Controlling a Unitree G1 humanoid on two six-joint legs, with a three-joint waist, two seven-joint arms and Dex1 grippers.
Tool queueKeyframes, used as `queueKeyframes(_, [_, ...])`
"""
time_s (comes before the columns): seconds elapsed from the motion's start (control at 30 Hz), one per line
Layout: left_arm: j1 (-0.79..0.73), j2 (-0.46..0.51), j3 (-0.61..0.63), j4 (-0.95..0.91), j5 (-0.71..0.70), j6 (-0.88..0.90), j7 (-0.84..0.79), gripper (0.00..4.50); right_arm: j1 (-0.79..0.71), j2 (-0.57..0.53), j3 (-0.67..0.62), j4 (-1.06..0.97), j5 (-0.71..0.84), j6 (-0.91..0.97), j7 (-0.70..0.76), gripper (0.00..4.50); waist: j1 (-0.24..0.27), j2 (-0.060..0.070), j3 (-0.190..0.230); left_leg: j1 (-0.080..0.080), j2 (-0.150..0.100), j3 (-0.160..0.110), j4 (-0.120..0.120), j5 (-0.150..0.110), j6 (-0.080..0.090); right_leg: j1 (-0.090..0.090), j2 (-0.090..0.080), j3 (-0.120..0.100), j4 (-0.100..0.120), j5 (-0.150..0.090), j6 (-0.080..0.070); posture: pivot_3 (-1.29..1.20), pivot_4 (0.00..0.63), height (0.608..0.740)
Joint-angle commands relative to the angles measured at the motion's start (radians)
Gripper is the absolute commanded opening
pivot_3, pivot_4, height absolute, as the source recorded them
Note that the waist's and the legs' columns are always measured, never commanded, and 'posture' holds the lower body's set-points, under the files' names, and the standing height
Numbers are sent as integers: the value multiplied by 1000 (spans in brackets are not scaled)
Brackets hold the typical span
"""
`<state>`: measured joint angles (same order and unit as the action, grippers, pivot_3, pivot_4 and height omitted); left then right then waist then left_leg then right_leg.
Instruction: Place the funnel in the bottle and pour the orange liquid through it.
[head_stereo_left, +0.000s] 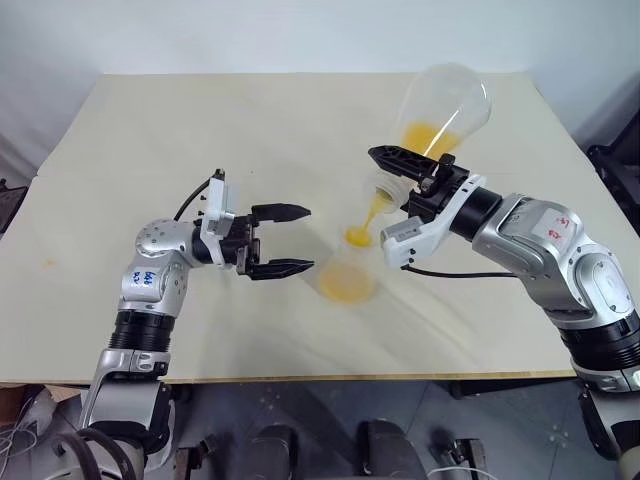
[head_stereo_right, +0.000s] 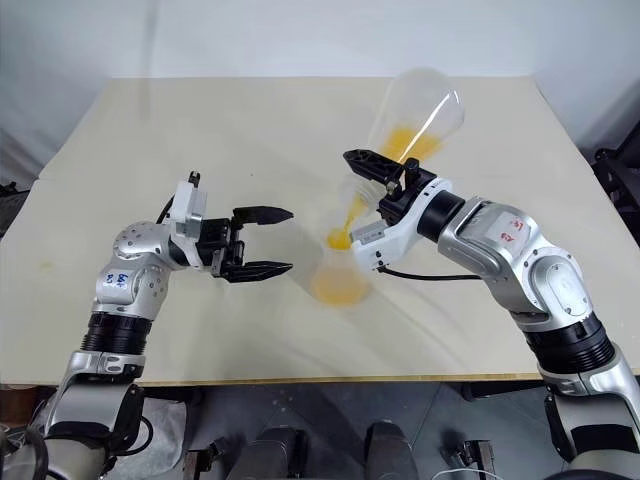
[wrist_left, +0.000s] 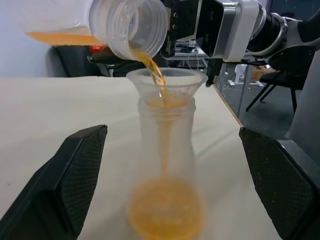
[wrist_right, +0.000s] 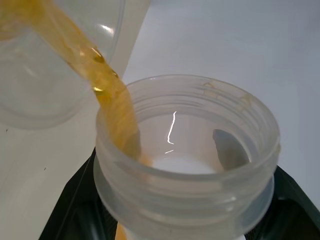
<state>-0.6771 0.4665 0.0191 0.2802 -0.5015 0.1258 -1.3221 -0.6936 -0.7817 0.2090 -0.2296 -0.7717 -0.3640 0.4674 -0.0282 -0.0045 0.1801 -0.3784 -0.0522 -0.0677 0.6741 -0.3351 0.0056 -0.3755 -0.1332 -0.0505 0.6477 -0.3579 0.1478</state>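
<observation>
Pouring under way: my right end effector (head_stereo_left: 408, 172), clamped on the flask (head_stereo_left: 443, 108), streams orange liquid (wrist_left: 165, 220) through the funnel (wrist_left: 166, 82) into the bottle (wrist_left: 165, 150). My left end effector (head_stereo_left: 285, 240) waits wide open, empty; next I judge a steady tilt is needed.

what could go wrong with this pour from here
The bottle stands unheld: the left tool is open beside it, so a nudge from the tilted flask in the right tool could tip it. The funnel only sits loosely in the mouth. The orange liquid lands near the funnel's middle, but a steeper tilt may spill onto the table.
</observation>
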Motion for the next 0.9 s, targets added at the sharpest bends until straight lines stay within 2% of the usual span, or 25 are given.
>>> queueKeyframes(0.03, [2,6,1,-42,2,3,3,4500,-23,4,-31,-19,-2,-6,-25,2481,0,0,0,0,0,0,0,0,0,0,0,0,0,0,0,0,150,740])
queueKeyframes(0.9, [19,30,13,-75,-3,34,0,4500,-24,9,-36,-14,-17,-9,-26,2481,0,0,0,0,0,0,0,0,0,0,0,0,0,0,0,0,150,740])
